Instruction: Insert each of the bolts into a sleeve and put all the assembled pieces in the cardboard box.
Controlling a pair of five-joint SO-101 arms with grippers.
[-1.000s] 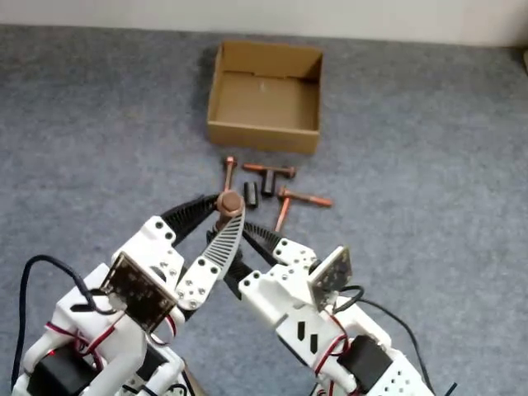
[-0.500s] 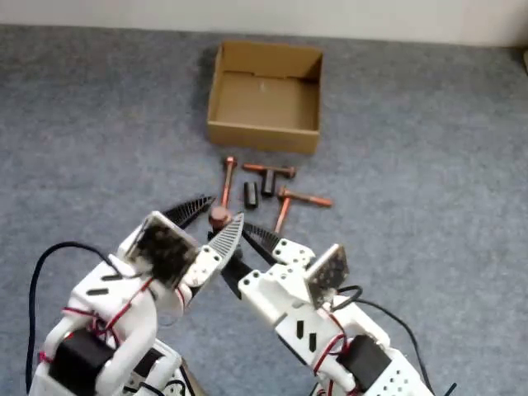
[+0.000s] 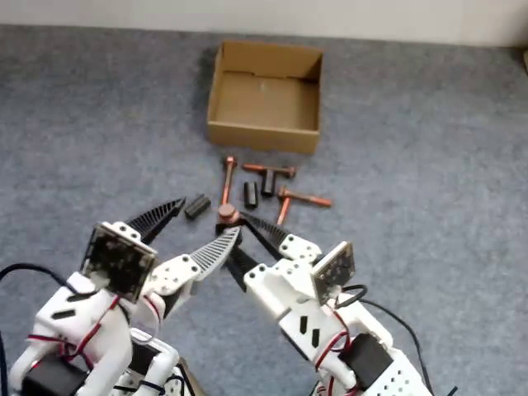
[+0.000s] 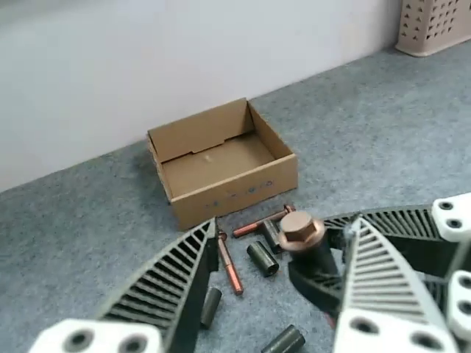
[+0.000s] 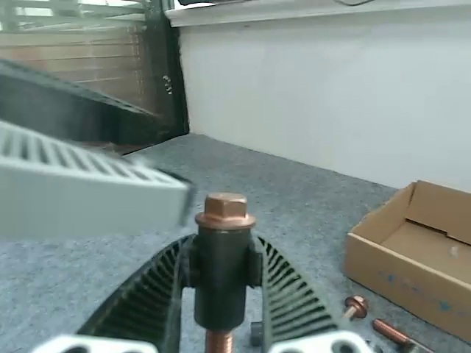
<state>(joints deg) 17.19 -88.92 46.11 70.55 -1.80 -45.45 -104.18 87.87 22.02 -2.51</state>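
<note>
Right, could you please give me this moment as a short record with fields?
cardboard box: open, nothing inside
right gripper: fingers shut on a black sleeve with a copper bolt through it, held upright
left gripper: fingers open, either side of the held piece, not gripping it
loose bolts: four, on the carpet in front of the box
loose sleeves: at least three, among the bolts
assembled pieces in box: none yet
</note>
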